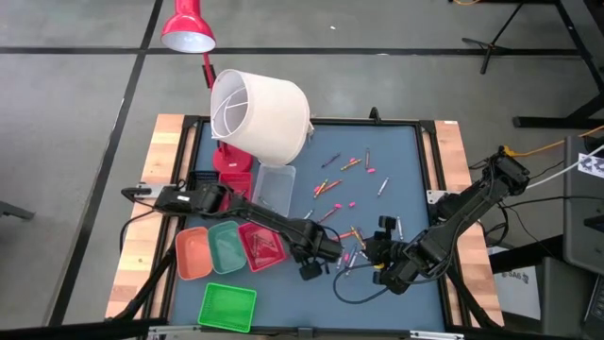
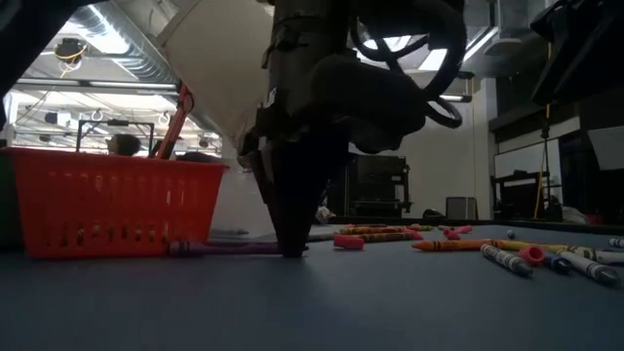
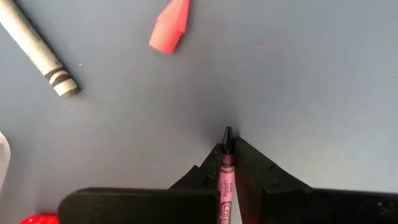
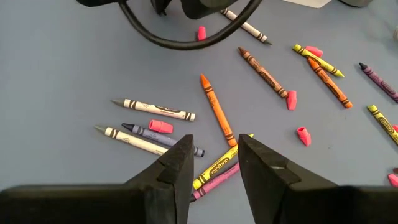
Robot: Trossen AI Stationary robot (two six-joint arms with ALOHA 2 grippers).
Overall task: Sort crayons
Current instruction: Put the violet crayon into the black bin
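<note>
Crayons (image 1: 344,179) lie scattered over the blue mat, among small pink stubs. My left gripper (image 1: 311,269) stands at the mat's near middle, pointing down and shut on a pink crayon (image 3: 225,180) with a dark tip. In the low view that crayon (image 2: 224,249) stretches out level from the fingertips along the mat. My right gripper (image 4: 214,155) hovers open over a cluster of orange, yellow, white and grey crayons (image 4: 217,112) and touches none of them. In the high view my right gripper (image 1: 377,244) is just right of the left one. My left gripper pinches the pink crayon between its two fingers (image 3: 255,168), close behind the dark pointed end (image 3: 226,149). The fingers come from above, pointing down, and lie across the crayon. The rest of the crayon runs level along the mat.
Orange (image 1: 193,253), teal (image 1: 226,246) and red (image 1: 261,246) trays sit left of the left gripper. A green tray (image 1: 227,307) lies near the front edge and a clear one (image 1: 274,189) farther back. A white lampshade (image 1: 260,113) overhangs the far left. A black cable (image 1: 354,293) loops near the grippers.
</note>
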